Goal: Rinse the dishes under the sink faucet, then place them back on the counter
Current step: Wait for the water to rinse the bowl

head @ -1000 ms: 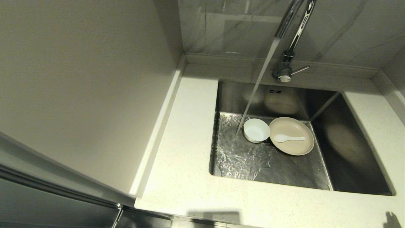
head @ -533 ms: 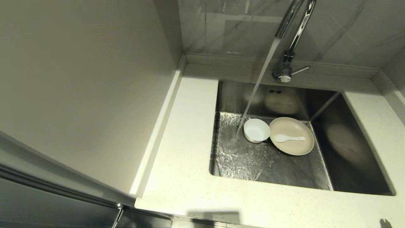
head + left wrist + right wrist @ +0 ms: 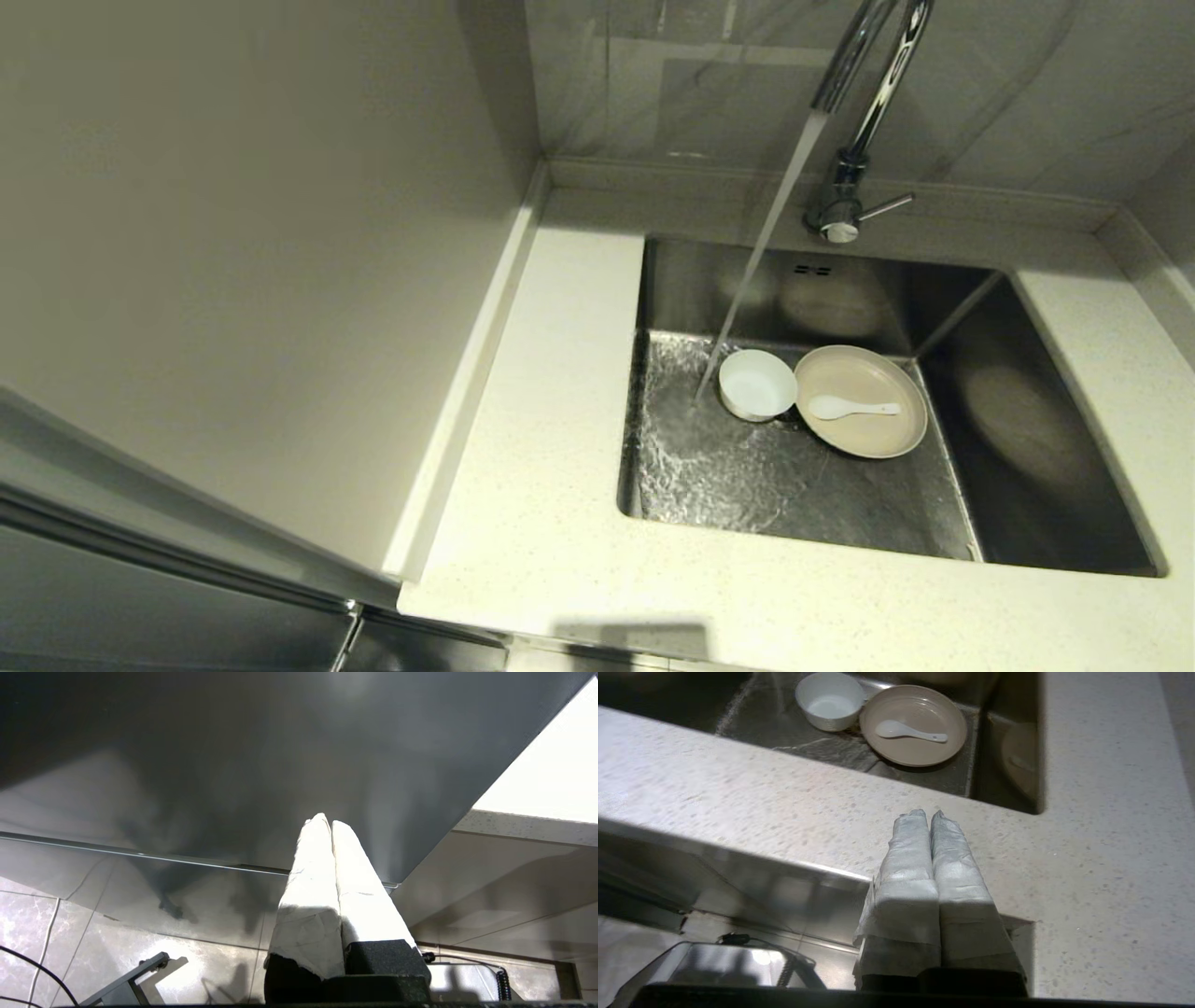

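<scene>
Right wrist view: right gripper (image 3: pixel 929 813) pressed closed, empty, above the counter (image 3: pixel 738 807) edge.

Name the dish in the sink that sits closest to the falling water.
The small white bowl. The stream from the faucet lands just beside its left rim; the cream plate and the spoon on it lie farther right.

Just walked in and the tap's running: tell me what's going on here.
Nothing is being handled. Water from the sink faucet hits the sink floor beside the bowl. The plate next to it holds the spoon. The right gripper is shut, empty, above the counter; the left gripper is parked, shut, below it.
</scene>
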